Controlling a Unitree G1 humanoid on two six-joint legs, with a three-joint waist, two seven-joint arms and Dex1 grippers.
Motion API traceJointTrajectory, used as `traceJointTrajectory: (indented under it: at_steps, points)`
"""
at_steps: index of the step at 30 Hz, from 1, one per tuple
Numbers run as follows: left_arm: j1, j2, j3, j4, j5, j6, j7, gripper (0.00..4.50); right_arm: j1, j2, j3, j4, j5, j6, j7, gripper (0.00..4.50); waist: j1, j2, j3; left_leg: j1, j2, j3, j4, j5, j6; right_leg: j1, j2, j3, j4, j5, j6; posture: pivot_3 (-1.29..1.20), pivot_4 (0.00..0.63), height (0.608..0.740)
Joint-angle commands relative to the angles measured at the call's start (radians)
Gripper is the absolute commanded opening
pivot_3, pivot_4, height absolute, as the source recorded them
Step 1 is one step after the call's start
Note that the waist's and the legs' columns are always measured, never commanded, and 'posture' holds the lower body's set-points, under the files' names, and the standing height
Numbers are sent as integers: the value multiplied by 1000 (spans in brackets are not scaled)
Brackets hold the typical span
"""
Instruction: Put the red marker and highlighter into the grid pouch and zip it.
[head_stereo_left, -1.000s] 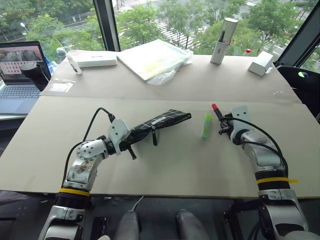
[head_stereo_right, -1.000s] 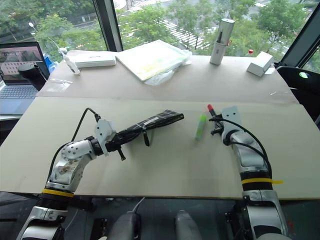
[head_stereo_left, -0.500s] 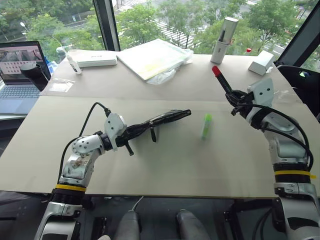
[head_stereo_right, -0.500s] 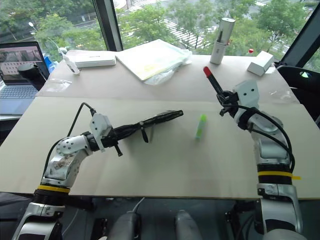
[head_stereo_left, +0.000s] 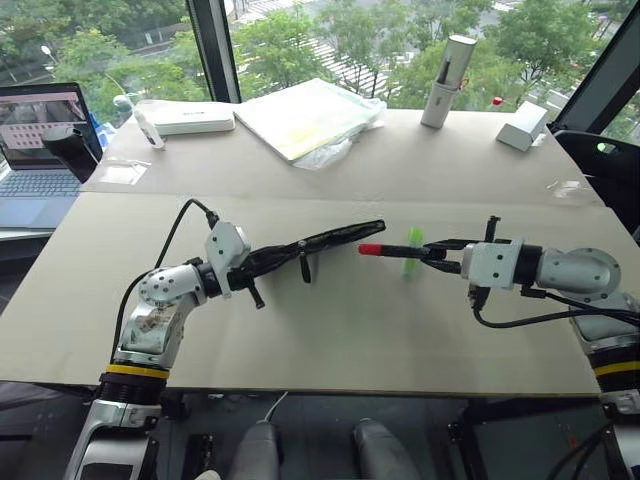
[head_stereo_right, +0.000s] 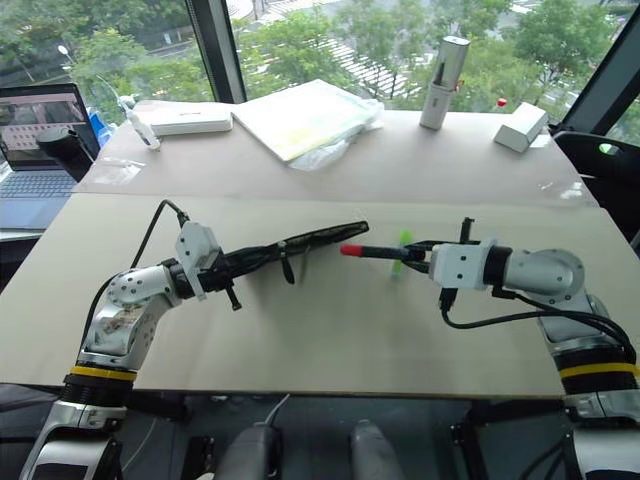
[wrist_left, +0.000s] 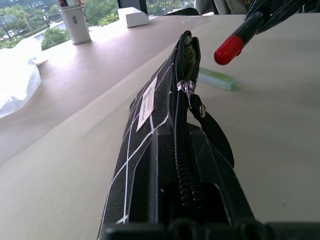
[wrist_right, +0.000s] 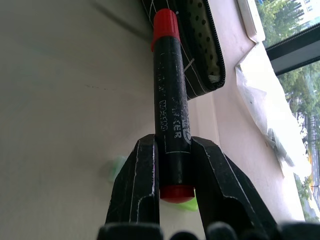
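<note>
Right tool (wrist_right: 172, 165) grasps the red marker (wrist_right: 170, 105), partly hiding the highlighter (head_stereo_left: 412, 248); left tool (wrist_left: 192, 200) clenches the grid pouch (wrist_left: 155, 110).

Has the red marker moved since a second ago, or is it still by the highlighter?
Yes. The right gripper has lifted the red marker and swung it across the highlighter, red cap now pointing at the grid pouch mouth.

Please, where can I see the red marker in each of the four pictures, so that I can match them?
Left eye view: the red marker lies level at centre, held by the right tool.
Right eye view: centre, red cap towards the grid pouch.
Left wrist view: upper right, red cap beside the pouch's open end.
Right wrist view: centre, upright between the two fingers.
Shared landmark: the grid pouch's open end, just beyond the cap.
</note>
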Motion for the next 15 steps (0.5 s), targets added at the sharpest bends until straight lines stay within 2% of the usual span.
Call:
traceJointTrajectory:
  at_steps: [1, 6, 10, 15]
  points:
    - [-4, -9, -8, -29, 11, -18, 4, 0, -39, -18, -18, -7, 8, -25, -4, 576, 1, 0, 0, 0, 0, 0, 0, 0, 0, 0, 0, 0, 0, 0, 0, 0, 150, 738]
    - [15, -13, -19, -24, 29, -34, 3, 0, -65, -41, -51, 9, 49, -27, 11, 576, 1, 0, 0, 0, 0, 0, 0, 0, 0, 0, 0, 0, 0, 0, 0, 0, 150, 738]
    - [14, -23, -22, -18, 32, -40, 5, 0, -69, -81, -37, 52, 15, -61, 21, 576, 4, 0, 0, 0, 0, 0, 0, 0, 0, 1, 0, 0, 0, 0, 0, 0, 150, 738]
    - [7, -35, -23, -16, 34, -41, 9, 0, -91, -80, -11, 75, -14, -82, 10, 576, 2, 0, 0, 1, 0, 0, 0, 0, 0, 1, 0, 0, 0, 0, 0, 0, 150, 738]
